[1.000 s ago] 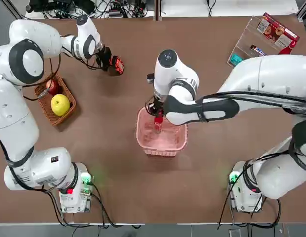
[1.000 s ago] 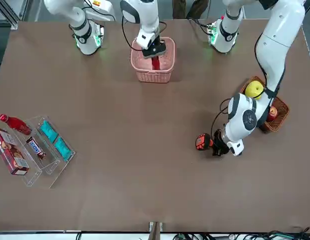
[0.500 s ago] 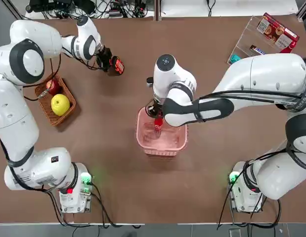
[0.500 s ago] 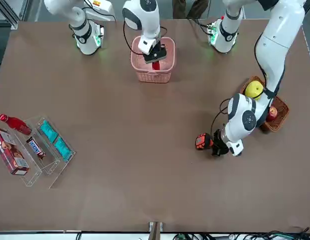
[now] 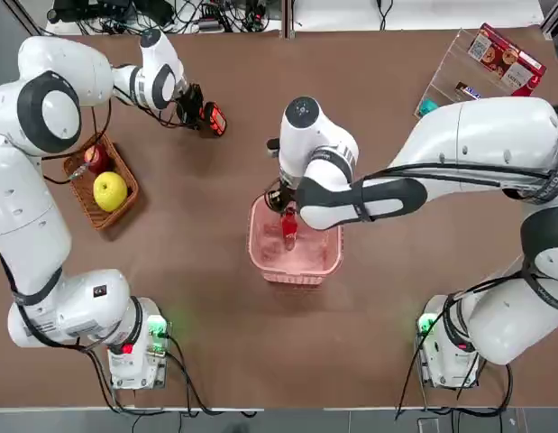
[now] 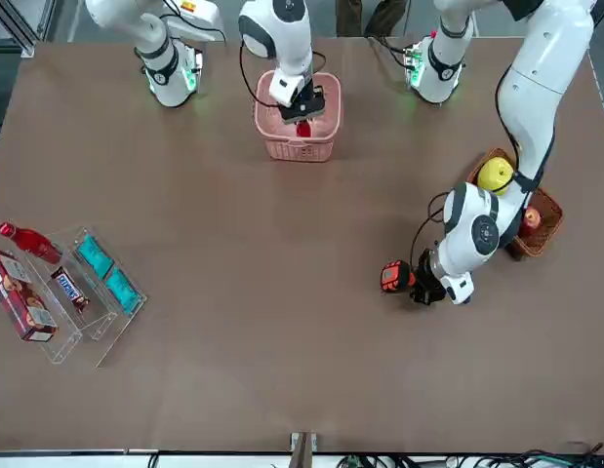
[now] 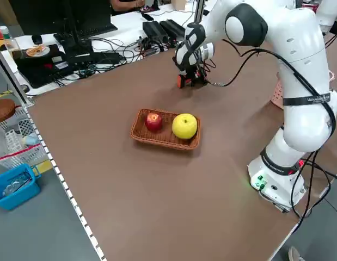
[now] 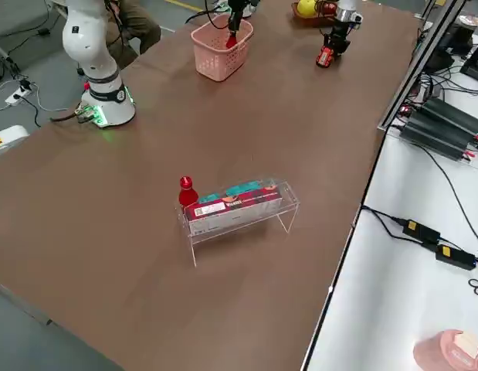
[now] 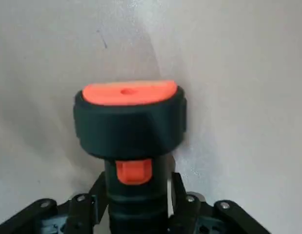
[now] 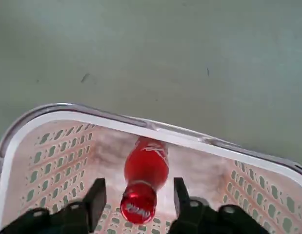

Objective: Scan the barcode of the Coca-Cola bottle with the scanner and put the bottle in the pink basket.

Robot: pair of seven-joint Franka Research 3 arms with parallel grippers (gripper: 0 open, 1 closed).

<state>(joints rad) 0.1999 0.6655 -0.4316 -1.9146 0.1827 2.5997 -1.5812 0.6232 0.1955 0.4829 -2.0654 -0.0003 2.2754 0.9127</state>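
While both white arms are reaching over the brown tabletop [image 5: 215, 298], the pink basket [image 5: 260, 253] is sitting near the middle of the robot's side. Off to the left, the brown wicker basket [image 5: 85, 194] is holding a yellow fruit [image 5: 110, 190] and a red apple [image 5: 96, 159]. At the far right corner, a clear rack [image 6: 97, 312] is carrying snack packs, with a second red bottle [image 6: 26, 241] just beside it. The right pincer [image 10: 137, 196] is hanging over the pink basket with its fingers parted on either side of the Coca-Cola bottle [image 10: 143, 175], which is standing inside the basket, not squeezed. The left pincer [image 9: 136, 192] is flanking the scanner [image 9: 130, 129] handle on the tabletop, fingers slightly apart.
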